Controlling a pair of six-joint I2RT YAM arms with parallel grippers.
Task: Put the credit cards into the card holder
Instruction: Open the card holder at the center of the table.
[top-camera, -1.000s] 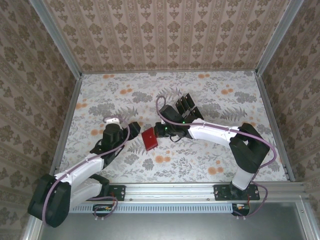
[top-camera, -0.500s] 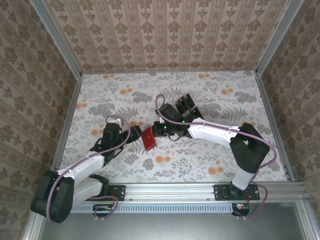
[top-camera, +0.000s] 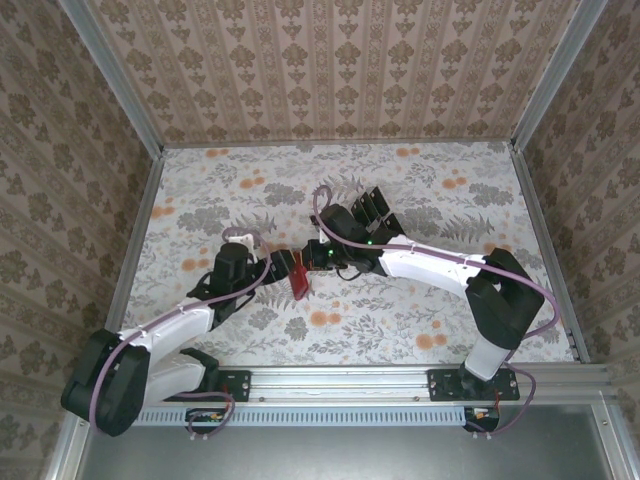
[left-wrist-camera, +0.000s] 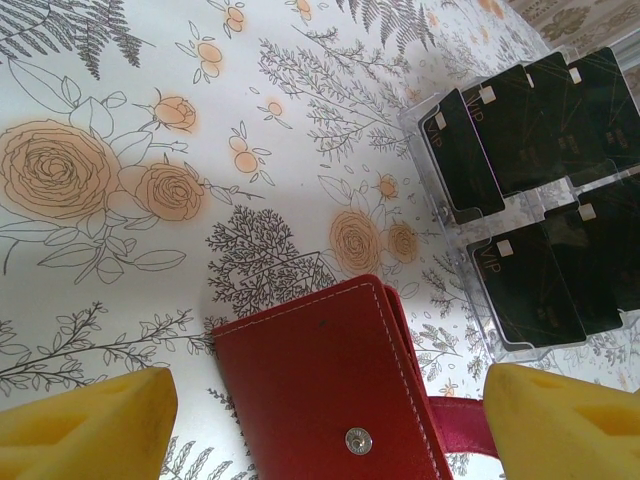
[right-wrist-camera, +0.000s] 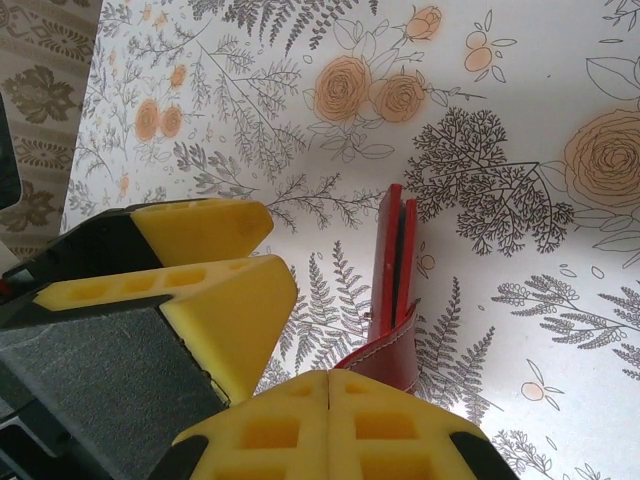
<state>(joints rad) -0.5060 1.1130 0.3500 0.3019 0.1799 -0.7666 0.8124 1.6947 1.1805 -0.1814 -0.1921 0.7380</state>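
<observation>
Views differ on the card holder (top-camera: 298, 278). From above it is a thin red sliver, tipped up on edge near the middle of the table (top-camera: 200, 190) between the two arms' ends.

The right wrist view adds what that cannot. The right gripper (right-wrist-camera: 328, 400) has its yellow pads pressed together on the holder's red flap, and the folded body rises edge-on beyond them.

The left wrist view gives the broad red face instead, with its stitching and one metal snap (left-wrist-camera: 358, 438). The left gripper (left-wrist-camera: 322, 420) is spread wide with nothing in its grasp. The holder shows in the gap ahead of its fingers, and neither finger touches it.

Past the holder, toward the table's far edge, one clear slotted rack (left-wrist-camera: 440, 215) carries the credit cards (left-wrist-camera: 460, 155) in two rows. There are four in the upper row and about three in the lower — they overlap, so the count is unsure.
</observation>
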